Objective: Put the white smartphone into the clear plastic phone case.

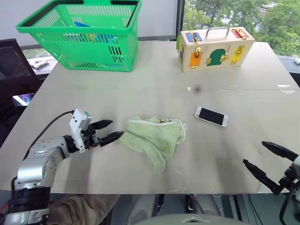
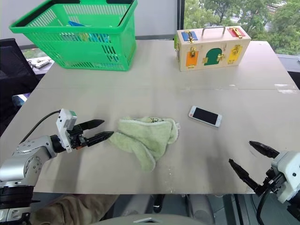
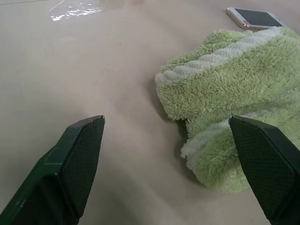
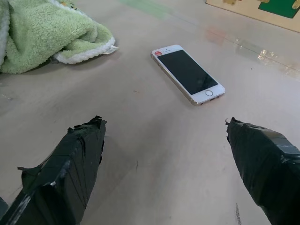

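White smartphone (image 1: pixel 211 116) lies untouched between two spread-fingered, empty grippers: left gripper (image 1: pixel 108 131) level beside cloth (image 1: pixel 155 136), right gripper (image 1: pixel 265 159) above bare tabletop.

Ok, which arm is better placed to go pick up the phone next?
Probably the right. The phone lies on the right half of the table, and the open right gripper faces it with bare tabletop between. The left gripper, also open, sits at the cloth, which lies between it and the phone.

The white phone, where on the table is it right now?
The white smartphone lies flat, screen up, on the table, right of centre in the head views, just right of the crumpled green cloth.
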You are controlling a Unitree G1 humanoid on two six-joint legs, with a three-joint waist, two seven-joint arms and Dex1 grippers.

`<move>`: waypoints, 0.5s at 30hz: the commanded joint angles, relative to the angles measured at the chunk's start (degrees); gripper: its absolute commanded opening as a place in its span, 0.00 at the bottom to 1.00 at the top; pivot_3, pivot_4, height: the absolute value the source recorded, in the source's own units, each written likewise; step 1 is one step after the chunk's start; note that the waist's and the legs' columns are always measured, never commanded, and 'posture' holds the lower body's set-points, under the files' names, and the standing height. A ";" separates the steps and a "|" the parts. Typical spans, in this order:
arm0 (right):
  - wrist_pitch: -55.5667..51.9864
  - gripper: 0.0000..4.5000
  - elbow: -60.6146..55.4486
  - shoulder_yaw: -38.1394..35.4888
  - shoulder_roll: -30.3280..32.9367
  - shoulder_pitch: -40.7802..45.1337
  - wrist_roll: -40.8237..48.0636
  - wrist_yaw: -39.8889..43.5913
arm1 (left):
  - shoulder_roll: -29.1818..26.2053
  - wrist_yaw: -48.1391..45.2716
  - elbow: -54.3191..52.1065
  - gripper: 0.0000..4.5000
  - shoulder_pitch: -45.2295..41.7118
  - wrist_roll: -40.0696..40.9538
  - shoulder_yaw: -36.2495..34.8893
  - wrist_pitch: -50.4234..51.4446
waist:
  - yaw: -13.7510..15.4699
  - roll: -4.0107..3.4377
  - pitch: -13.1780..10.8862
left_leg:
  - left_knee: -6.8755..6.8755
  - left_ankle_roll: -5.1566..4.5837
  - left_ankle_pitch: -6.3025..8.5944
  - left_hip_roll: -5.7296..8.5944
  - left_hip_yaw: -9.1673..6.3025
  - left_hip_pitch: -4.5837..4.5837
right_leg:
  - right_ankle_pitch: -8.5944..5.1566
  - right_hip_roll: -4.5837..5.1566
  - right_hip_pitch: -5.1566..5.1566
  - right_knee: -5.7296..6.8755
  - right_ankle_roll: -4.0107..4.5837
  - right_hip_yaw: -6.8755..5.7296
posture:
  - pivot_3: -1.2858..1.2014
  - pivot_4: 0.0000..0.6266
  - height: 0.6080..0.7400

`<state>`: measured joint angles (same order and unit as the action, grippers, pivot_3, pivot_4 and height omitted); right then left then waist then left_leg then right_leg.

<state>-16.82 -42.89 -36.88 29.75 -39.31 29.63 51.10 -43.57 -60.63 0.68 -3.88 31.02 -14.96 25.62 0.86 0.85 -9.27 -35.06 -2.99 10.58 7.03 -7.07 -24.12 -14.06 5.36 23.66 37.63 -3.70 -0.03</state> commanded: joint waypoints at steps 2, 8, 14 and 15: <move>3.46 1.00 -4.54 1.37 -0.48 -0.24 0.57 -0.39 | -0.18 -2.86 -4.75 0.98 -6.31 2.42 1.83 -0.41 | 0.24 0.03 -0.02 | 0.00 -0.01 0.01 0.00 0.01 -0.01 | 0.00 0.00 0.00 -0.01 0.00 0.00 | 0.52 0.24 1.00; 3.38 1.00 -11.73 5.19 0.74 -0.49 1.97 -1.45 | 0.51 -6.75 -9.38 0.98 -11.57 2.65 7.46 -0.57 | 0.02 -0.11 0.05 | -0.07 -0.01 0.00 0.01 0.06 -0.05 | 0.01 0.08 -0.01 -0.02 -0.01 -0.10 | 0.52 0.24 1.00; 1.65 1.00 -15.69 7.19 2.85 -0.28 2.63 -3.52 | 1.16 -8.88 -9.51 0.98 -13.78 -3.94 16.30 -5.19 | 0.03 -0.10 0.02 | -0.02 -0.04 0.02 0.00 0.10 -0.05 | 0.13 0.07 0.02 0.00 0.19 -0.11 | 0.52 0.24 1.00; 1.41 1.00 -16.10 7.78 3.09 -0.10 2.41 -4.04 | 1.27 -8.95 -8.49 0.98 -14.34 -6.56 18.48 -6.90 | 0.15 -0.08 0.01 | -0.04 -0.04 0.02 0.00 0.10 -0.05 | 0.11 0.08 0.01 0.01 0.15 -0.11 | 0.52 0.24 1.00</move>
<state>-15.16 -56.67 -29.43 32.50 -39.51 31.43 48.20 -42.19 -69.05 -7.70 -16.75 27.77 1.54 21.80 1.01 0.76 -9.26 -35.12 -3.03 10.60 7.03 -6.99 -24.16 -13.99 5.45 23.66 37.63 -3.63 -0.17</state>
